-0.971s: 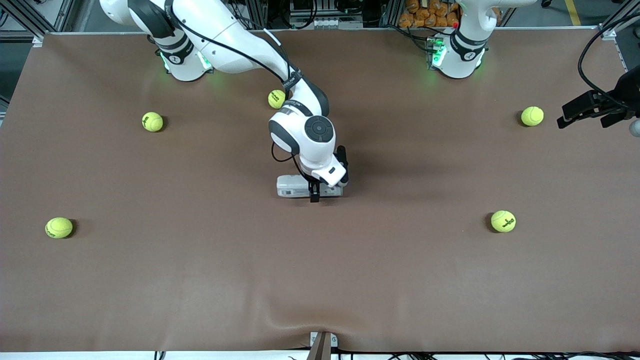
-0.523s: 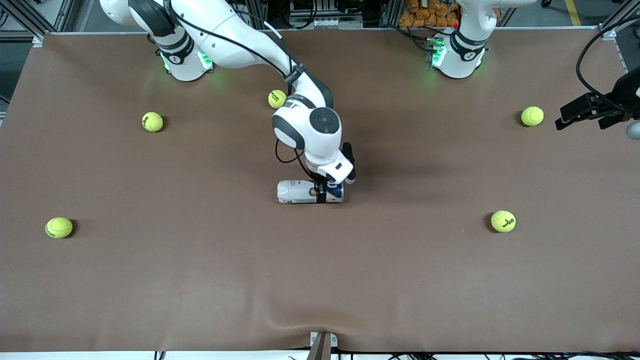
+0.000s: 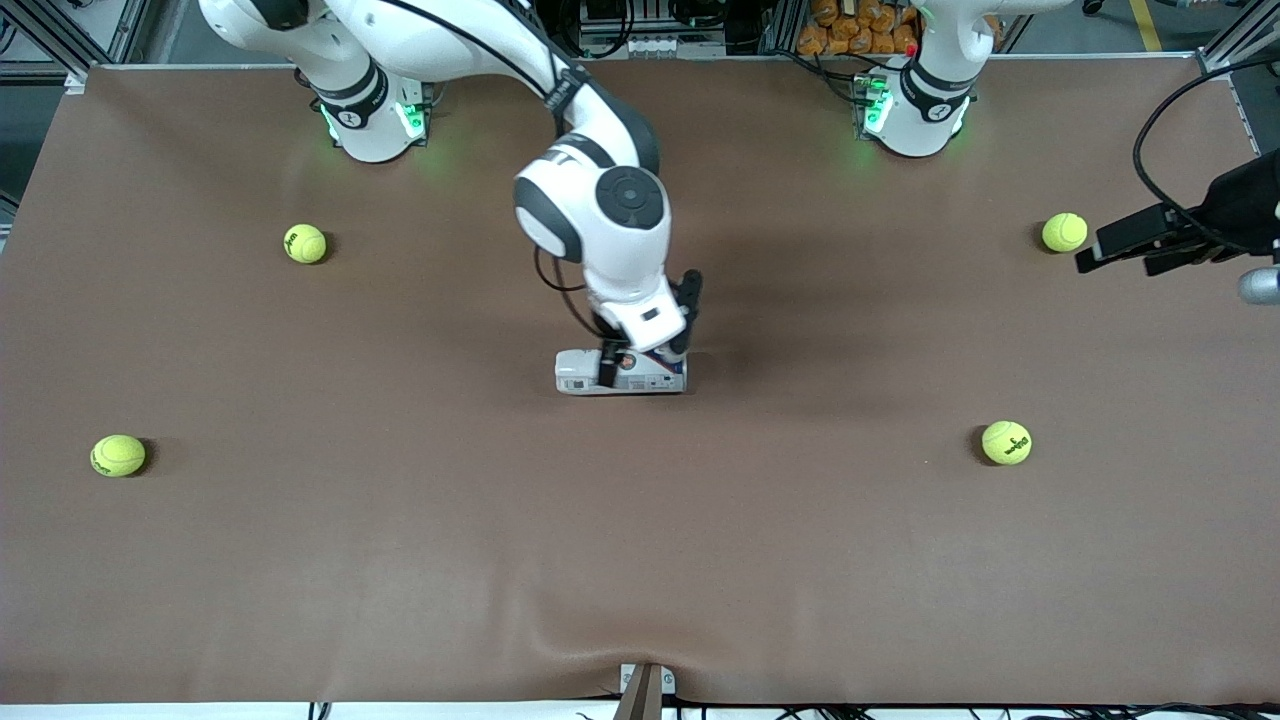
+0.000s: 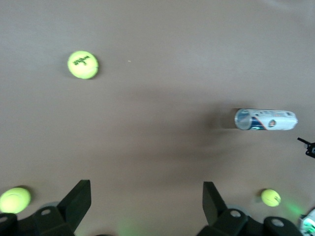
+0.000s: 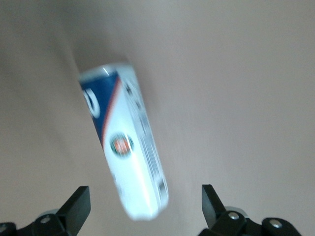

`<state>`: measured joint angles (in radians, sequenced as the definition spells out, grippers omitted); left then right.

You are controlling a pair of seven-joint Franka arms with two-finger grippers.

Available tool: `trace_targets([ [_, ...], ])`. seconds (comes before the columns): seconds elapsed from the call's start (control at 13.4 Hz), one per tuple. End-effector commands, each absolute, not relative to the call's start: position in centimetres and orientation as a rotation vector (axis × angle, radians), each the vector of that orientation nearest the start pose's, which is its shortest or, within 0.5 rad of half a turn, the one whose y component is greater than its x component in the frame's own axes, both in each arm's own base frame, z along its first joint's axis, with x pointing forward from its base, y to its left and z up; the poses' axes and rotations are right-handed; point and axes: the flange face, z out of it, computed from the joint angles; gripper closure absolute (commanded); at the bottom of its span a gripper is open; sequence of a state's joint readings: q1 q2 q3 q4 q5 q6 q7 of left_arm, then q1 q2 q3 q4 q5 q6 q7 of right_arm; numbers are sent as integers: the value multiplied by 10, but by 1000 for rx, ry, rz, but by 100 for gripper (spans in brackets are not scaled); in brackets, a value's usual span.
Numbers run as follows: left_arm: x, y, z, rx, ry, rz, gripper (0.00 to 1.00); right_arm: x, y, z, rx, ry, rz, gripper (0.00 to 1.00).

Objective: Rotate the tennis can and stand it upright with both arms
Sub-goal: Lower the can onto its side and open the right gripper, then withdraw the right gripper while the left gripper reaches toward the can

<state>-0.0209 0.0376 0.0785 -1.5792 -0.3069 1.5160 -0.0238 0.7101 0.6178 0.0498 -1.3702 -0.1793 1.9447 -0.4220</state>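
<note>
We see the tennis can [image 3: 620, 374] lying on the table [image 3: 400, 560] partly covered in the front view by the right gripper [image 3: 640, 362] above it, so its label cannot be read there. In the right wrist view the can [image 5: 127, 152] is smeared with blur. The left gripper [image 3: 1125, 245] runs off the front view's edge. A tennis ball [image 4: 14, 200] is cut by the left wrist view's edge; the print on another [image 4: 82, 64] is too small to read.
</note>
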Motion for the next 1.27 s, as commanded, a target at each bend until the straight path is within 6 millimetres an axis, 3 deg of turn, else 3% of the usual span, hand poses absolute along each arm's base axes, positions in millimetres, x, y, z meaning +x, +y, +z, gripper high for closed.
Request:
trace_targets([
  [0.0,573,-12,585,-3522,-137,218,0,554,425,400,-2900,-1542,82,0],
  [0.15,580,-24,576,-3570,-131,229,0,564,389,421,-3079,-1228,132,0],
  [0.3,588,-33,566,-3591,-128,233,0,580,368,421,-3185,-953,104,0],
  [0.45,599,-42,552,-3647,-123,230,0,601,347,420,-3258,-768,4,0],
  [0.6,612,-55,529,-3711,-2,212,0,628,320,422,-3280,-590,-145,0],
  [0.9,624,-67,487,-3826,124,284,0,663,265,430,-3259,-400,-257,0],
  [1.19,616,-92,447,-3999,83,436,0,685,207,434,-3188,-181,-247,0],
])
